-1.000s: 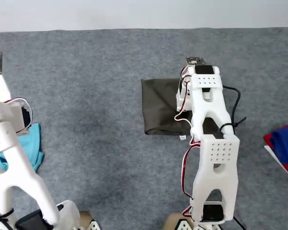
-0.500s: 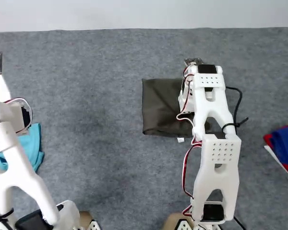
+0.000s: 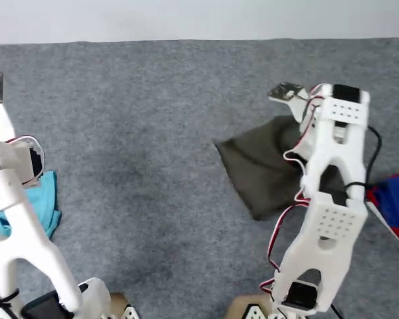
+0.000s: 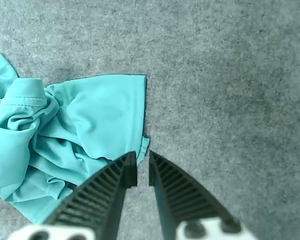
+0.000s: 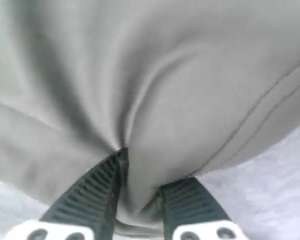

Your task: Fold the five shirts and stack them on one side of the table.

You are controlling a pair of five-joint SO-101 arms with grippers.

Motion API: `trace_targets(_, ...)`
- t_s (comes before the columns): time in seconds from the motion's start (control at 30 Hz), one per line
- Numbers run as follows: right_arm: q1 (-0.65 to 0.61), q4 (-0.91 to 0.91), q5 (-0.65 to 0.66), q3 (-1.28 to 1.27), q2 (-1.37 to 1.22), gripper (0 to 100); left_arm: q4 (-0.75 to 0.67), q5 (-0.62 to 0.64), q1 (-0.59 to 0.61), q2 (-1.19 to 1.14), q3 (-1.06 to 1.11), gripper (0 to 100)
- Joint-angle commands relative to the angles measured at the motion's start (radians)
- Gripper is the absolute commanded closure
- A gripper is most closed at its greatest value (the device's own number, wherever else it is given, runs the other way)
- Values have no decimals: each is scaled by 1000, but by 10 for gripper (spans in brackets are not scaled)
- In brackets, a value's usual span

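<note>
Grey carpet-like bench [image 3: 133, 133], pale wall [image 3: 186, 20] strip along the far edge. Olive shirt [image 3: 263, 163] lies right of centre on the bench, folded into a rough rectangle and skewed, with one corner pointing toward the middle of the bench and its right part hidden under the right arm [image 3: 329, 219]. Right tool [image 5: 140, 175] is clenched on the olive shirt [image 5: 180, 90]: in the right wrist view a pinch of fabric sits between the two black ribbed fingers [image 5: 102, 187], creases fan out from the pinch point, and a stitched hem line runs along one side. Blue and red shirt [image 3: 392, 203] lies at the right edge of the bench, near the olive shirt, cut off by the frame; contact between them cannot be told. Teal shirt [image 3: 43, 199] sits crumpled at the left edge of the bench, beside the left arm [image 3: 20, 232]. In the left wrist view the left tool [image 4: 141, 156] is nearly closed, with a thin gap between its fingers and nothing in it. Its tips are just by the corner of the teal shirt [image 4: 65, 135]; whether they touch the cloth cannot be told. The teal shirt is unfolded, bunched on one side, with a flat flap toward the tool.
</note>
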State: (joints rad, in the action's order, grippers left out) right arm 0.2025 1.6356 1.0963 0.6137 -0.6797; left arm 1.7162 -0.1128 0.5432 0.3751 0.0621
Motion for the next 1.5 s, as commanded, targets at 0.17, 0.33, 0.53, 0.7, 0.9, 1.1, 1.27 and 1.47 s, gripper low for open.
trace_targets(0.17,48,-303,419,14,68,988,6,3,-3,31,-2,949)
trace_targets(0.33,35,-349,430,14,13,987,6,3,-3,31,-2,949)
trace_targets(0.53,36,-349,279,15,41,842,8,3,-3,31,1,949)
trace_targets(0.7,31,-346,-52,17,116,742,8,3,-6,31,1,949)
trace_targets(0.9,21,-337,-391,17,220,727,8,3,-6,31,1,949)
trace_targets(1.1,-5,-150,-778,17,343,727,5,3,-6,23,7,949)
trace_targets(1.27,-54,-2,-1063,17,361,726,0,2,-8,29,48,949)
trace_targets(1.47,-70,44,-1310,11,346,725,2,-68,-8,31,53,949)
